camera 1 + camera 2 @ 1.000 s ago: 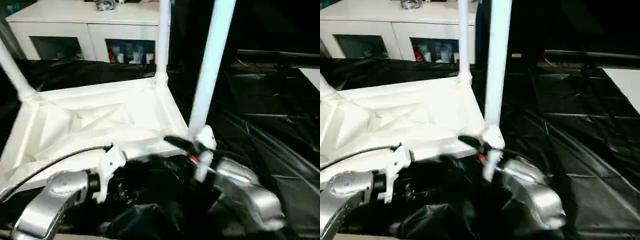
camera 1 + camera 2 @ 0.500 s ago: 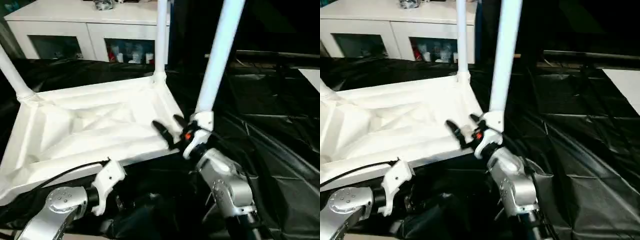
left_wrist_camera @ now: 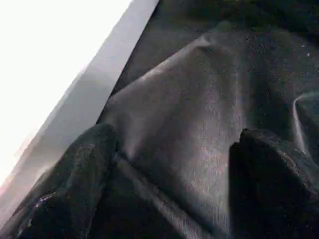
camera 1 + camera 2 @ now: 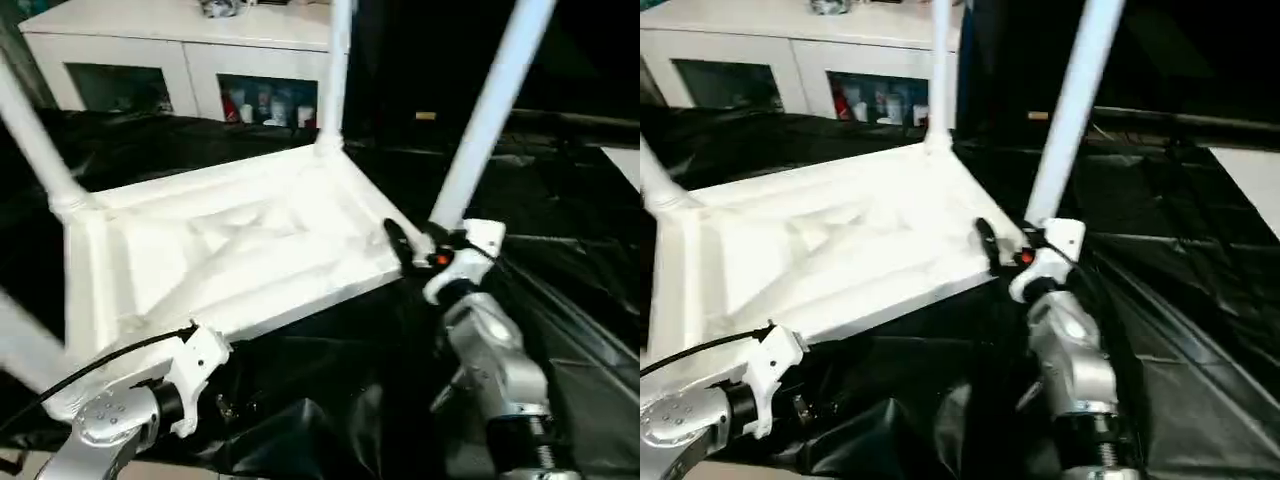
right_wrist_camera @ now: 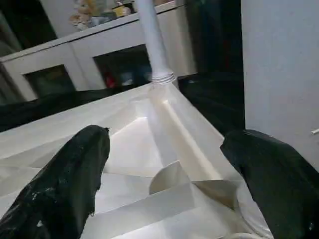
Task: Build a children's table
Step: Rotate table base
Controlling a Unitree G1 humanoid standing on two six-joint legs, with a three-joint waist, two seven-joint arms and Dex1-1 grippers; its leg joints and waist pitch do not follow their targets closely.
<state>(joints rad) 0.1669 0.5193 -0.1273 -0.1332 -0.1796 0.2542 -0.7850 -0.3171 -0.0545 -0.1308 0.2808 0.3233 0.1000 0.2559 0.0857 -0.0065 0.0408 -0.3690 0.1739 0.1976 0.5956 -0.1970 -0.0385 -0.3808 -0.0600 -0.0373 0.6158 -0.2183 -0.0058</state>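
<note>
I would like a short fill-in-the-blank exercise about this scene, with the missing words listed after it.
1. The tabletop lies with its ribbed underside facing ____.
2. The sheet under the tabletop is ____ in colour.
3. The right end effector has its fingers ____.
4. The cabinet behind the tabletop is ____ in colour.

Missing words: up; black; open; white

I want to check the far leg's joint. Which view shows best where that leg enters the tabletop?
The right wrist view: the far leg meets its corner socket large and unobstructed. Both eye views show the joint smaller; the left wrist view shows just a tabletop edge.
</note>
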